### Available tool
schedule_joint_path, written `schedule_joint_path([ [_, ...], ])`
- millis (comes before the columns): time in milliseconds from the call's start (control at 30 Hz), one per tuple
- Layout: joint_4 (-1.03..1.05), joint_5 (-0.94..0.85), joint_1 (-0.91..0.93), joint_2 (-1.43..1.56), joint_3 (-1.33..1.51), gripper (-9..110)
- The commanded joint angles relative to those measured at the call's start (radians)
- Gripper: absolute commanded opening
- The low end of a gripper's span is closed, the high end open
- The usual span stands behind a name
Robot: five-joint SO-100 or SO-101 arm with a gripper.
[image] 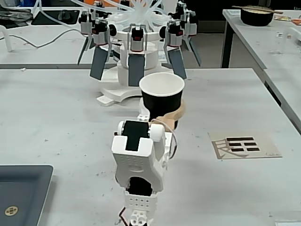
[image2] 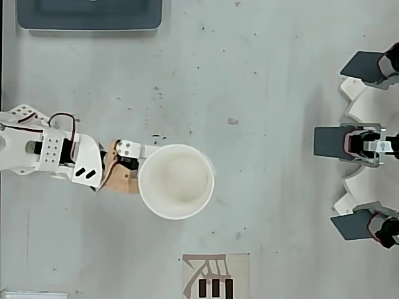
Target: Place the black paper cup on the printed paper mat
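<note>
Gripping the black paper cup (image: 162,100) upright above the table, the gripper (image2: 151,177) is closed around its wall; the printed paper mat (image: 244,145) lies apart (bare tabletop between), dark grey tray (image: 21,190) opposite.

You have a pale grey, speckled worktop (image: 56,108) carrying a white round rig (image: 136,52) of dark grey paddles at its far edge in the fixed view, on the right side in the overhead view (image2: 368,146). A dark grey tray (image: 21,193) sits at the fixed view's lower left corner. On another table behind stands a dark bowl with chopsticks (image: 257,14).
</note>
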Motion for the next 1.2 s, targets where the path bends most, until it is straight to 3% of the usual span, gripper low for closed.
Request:
schedule_joint_path([
  [0,-0.023,-0.018,0.060,0.009,-0.005,10],
  [500,-0.064,-0.006,0.305,-0.147,-0.095,11],
  [1167,-0.046,-0.023,0.449,-0.673,-0.681,11],
])
